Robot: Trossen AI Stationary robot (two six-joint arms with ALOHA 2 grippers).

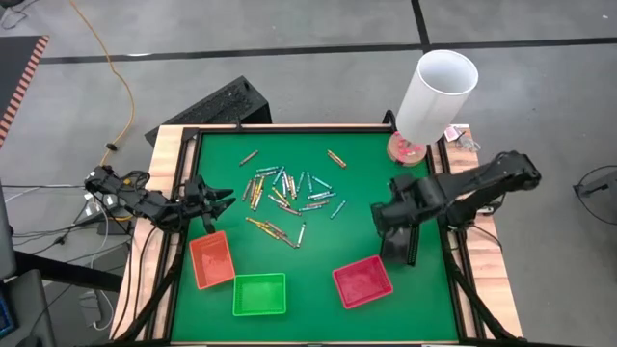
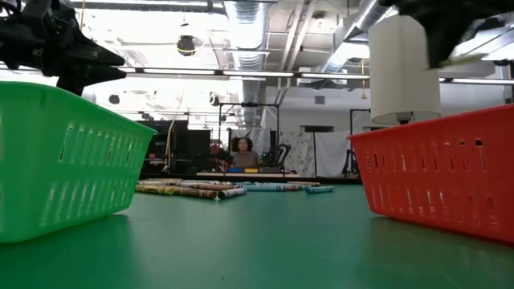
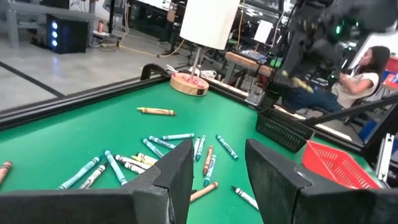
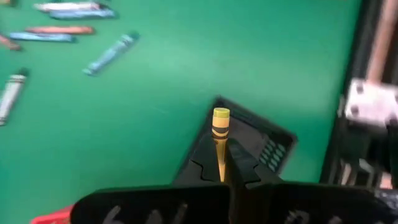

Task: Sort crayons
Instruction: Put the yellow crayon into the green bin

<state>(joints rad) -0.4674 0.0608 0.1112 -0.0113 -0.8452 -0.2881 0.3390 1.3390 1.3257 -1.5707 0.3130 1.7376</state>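
Nearest the low camera I log two trays: green tray (image 2: 64, 160) on one side, red tray (image 2: 442, 172) on the other, with crayons (image 2: 229, 189) strewn on the mat between and beyond them.

Item, crayons (image 1: 284, 198): many thin paper-wrapped sticks in yellow-gold, grey, light blue and reddish-brown, loosely piled at the middle of the green table (image 1: 357, 173). Two gold ones lie apart toward the far edge.

Item, yellow crayon (image 4: 220, 143): clamped between the right gripper's (image 4: 221, 163) closed fingers, standing out lengthwise past the tips, black bands on its wrapper. It hangs over the black tray (image 4: 261, 146), which sits near the table's right edge, just behind the red tray (image 1: 362, 280).

Item, left gripper (image 3: 217, 168): fingers apart, nothing between them, above the left side of the table near the orange tray (image 1: 211, 258), facing the pile.

Item, orange, green (image 1: 259, 294) and red trays: a row along the near edge.

Item, white cylinder (image 1: 436, 96) on a round base: far right corner.

Item, person (image 3: 364, 68): seated beyond the table.
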